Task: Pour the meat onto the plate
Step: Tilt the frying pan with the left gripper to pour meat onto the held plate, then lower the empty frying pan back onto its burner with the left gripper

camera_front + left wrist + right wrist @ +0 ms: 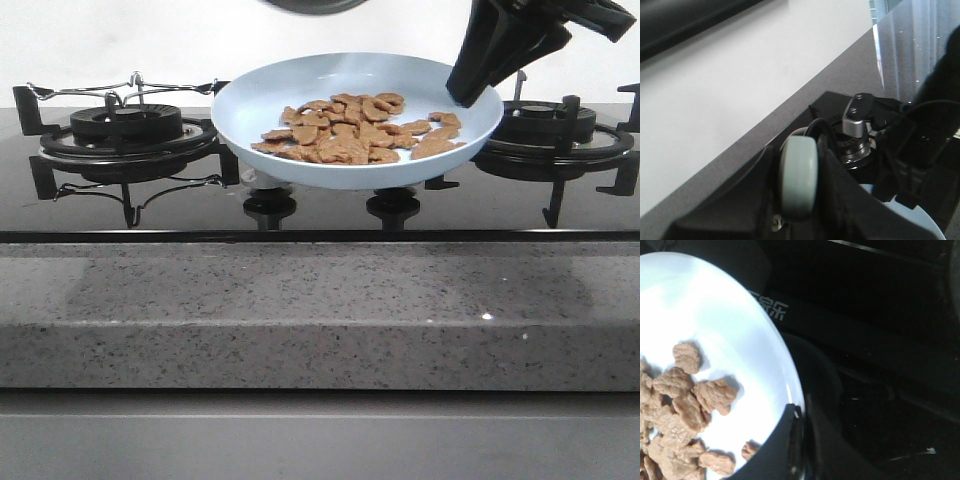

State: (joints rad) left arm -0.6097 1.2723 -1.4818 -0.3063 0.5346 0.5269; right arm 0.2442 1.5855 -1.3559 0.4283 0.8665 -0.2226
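Note:
The pale-blue plate point(260, 110) hangs tilted above the hob between the two burners. Many orange-brown meat slices point(350, 130) lie heaped in it. My right gripper point(470, 95) is shut on the plate's right rim and holds it up. The right wrist view shows the plate point(715, 315), the meat point(685, 405) and my right gripper point(802, 440) pinching the rim. In the left wrist view my left gripper point(800, 195) is shut on the pan's pale handle point(799, 170). A bit of the plate point(912, 222) shows below it. The pan's body is mostly out of view.
A dark rounded shape point(310, 4) at the top edge may be the pan. A burner with a black grate stands on the left point(125, 125) and another on the right point(555, 125). Two knobs point(268, 205) sit under the plate. A grey speckled counter edge point(320, 310) runs along the front.

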